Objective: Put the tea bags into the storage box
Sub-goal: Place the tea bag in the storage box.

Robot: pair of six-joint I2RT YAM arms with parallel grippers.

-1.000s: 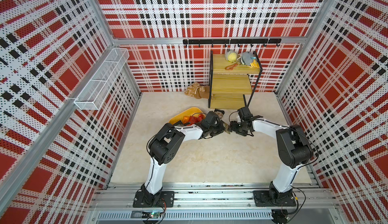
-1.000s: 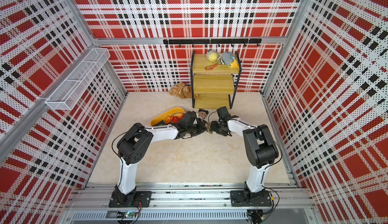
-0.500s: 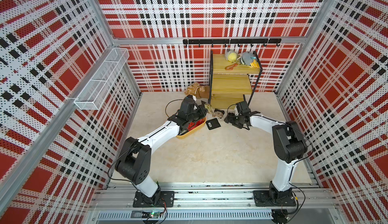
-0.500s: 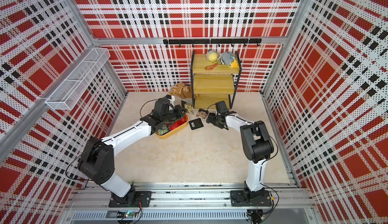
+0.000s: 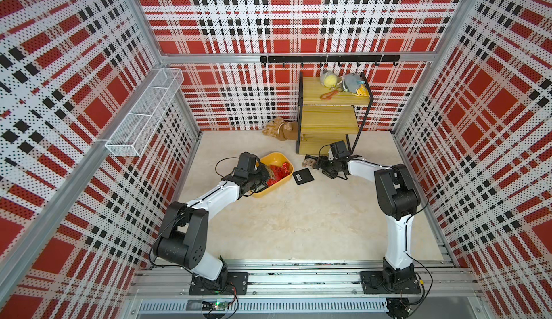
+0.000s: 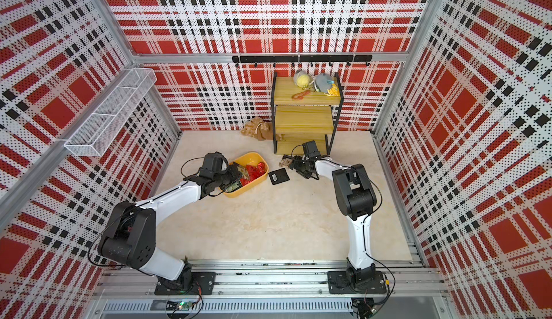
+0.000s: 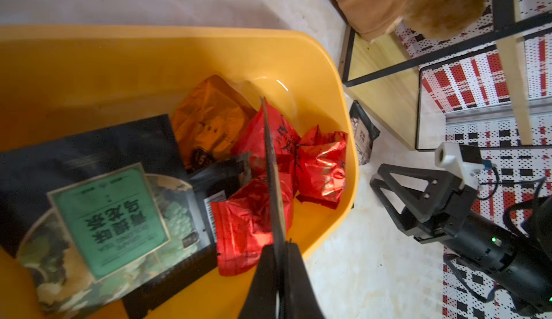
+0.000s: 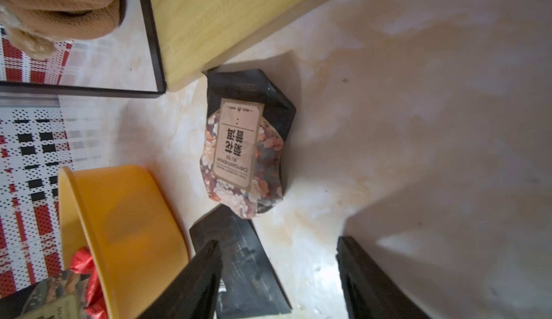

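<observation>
Left gripper (image 7: 276, 247): jaws pressed together, pinching an edge-on sachet (image 7: 268, 159) over the storage box (image 5: 272, 158). A second ago it sat mid-floor beside the right gripper (image 8: 277, 241), so this bag has been carried across and seems to await only release. Storage box, left of centre: holds red foil tea bags (image 7: 321, 168), an orange one (image 7: 209, 120) and a green-labelled black one (image 7: 110, 216). Barcode sachet (image 5: 303, 177): flat on the floor (image 5: 298, 227) just right of the box, unmoved, still to collect. Floral sachet (image 8: 245, 144): at the foot of the wooden shelf (image 5: 328, 120), likewise outstanding. Right gripper: jaws spread, empty. It has advanced toward the floral sachet, probably its next pick.
</observation>
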